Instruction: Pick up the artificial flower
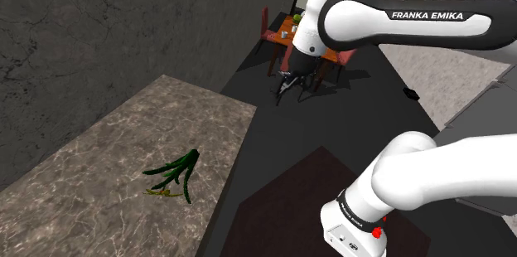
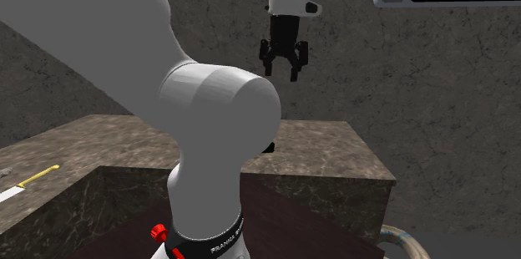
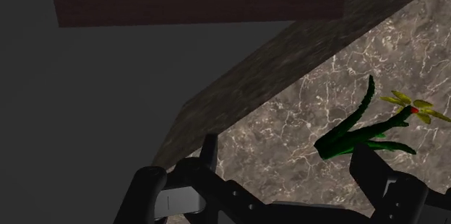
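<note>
The artificial flower (image 1: 174, 174) lies flat on the marble counter (image 1: 91, 164), near that counter's right edge in the shoulder view. It has dark green leaves and a small yellow blossom. My black gripper (image 1: 290, 83) hangs high in the air, well above and beyond the counter's far corner, apart from the flower. In the second exterior view the gripper (image 2: 284, 61) points down with its fingers apart and nothing between them. The wrist view looks down past the open gripper (image 3: 289, 168) at the flower (image 3: 354, 132), which lies close to one fingertip (image 3: 368, 163), its yellow blossom (image 3: 412, 108) turned away.
The counter's side wall (image 2: 317, 186) drops to a dark floor. A dark brown stand top (image 1: 290, 206) lies below the arm. Far off stand a table with red chairs (image 1: 308, 38). A yellow-handled thing (image 2: 37, 177) lies at the counter's left in the second exterior view.
</note>
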